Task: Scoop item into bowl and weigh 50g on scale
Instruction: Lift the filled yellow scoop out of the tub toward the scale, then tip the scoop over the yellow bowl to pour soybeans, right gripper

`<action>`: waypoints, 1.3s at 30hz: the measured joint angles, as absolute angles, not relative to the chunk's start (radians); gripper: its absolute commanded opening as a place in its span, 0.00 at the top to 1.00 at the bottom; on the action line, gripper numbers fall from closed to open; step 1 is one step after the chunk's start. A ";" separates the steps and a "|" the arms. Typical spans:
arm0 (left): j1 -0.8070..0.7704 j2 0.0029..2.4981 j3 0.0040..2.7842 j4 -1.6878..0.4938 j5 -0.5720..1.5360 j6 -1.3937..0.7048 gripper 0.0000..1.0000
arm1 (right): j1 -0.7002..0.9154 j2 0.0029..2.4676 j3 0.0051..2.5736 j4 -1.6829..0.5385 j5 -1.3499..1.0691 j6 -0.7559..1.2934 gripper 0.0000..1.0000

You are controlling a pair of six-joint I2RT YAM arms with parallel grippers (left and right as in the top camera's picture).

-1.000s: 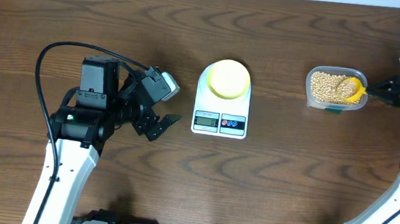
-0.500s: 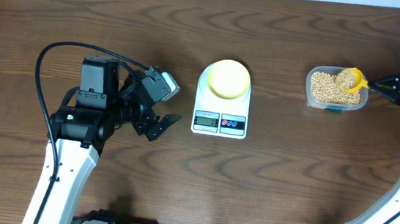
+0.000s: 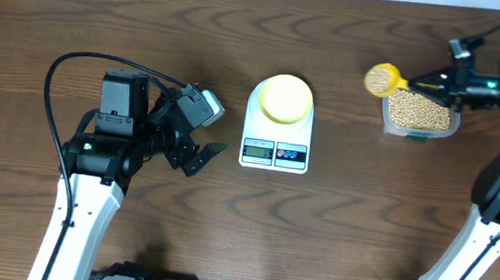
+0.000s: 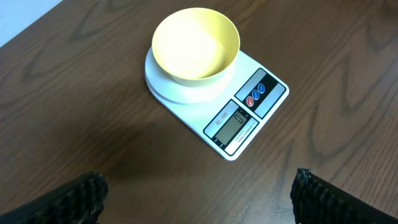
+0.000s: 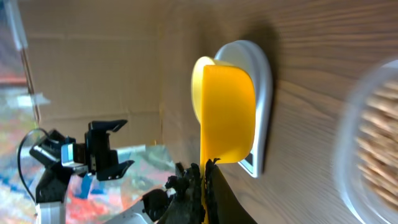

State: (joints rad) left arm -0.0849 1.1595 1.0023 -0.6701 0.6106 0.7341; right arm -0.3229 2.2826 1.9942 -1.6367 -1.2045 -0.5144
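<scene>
Upper right: right gripper (image 3: pixel 450 83) clamped on yellow scoop (image 3: pixel 399 80) handle; scoop heaped with beans (image 3: pixel 379 79), between container (image 3: pixel 421 133) and bowl (image 3: pixel 286 98). Bowl empty on scale (image 3: pixel 274 153), centre. Left gripper (image 3: pixel 198 156) wide open, empty. Beans loose, light, roll off easily; keep scoop level.

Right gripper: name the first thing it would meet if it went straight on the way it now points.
Beyond the scoop the right gripper holds, the bowl on the scale comes first; the right wrist view shows the scale straight behind the scoop. Height is unclear; it may pass over the rim.
</scene>
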 measured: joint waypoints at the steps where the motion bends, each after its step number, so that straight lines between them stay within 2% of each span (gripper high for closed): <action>1: -0.085 1.159 1.002 -0.670 0.611 0.734 0.04 | -0.300 2.283 1.994 -1.620 -1.213 -0.505 0.99; 17: -0.085 1.159 1.002 -0.670 0.610 0.734 0.04 | 0.004 2.283 1.994 -1.251 -1.224 -0.094 0.99; 27: -0.085 1.159 1.002 -0.670 0.606 0.734 0.04 | 0.062 2.283 2.013 -1.323 -1.103 -0.005 0.99; 39: -0.085 1.159 1.002 -0.670 0.604 0.734 0.04 | 0.134 2.284 2.318 -1.509 -0.870 -0.052 0.99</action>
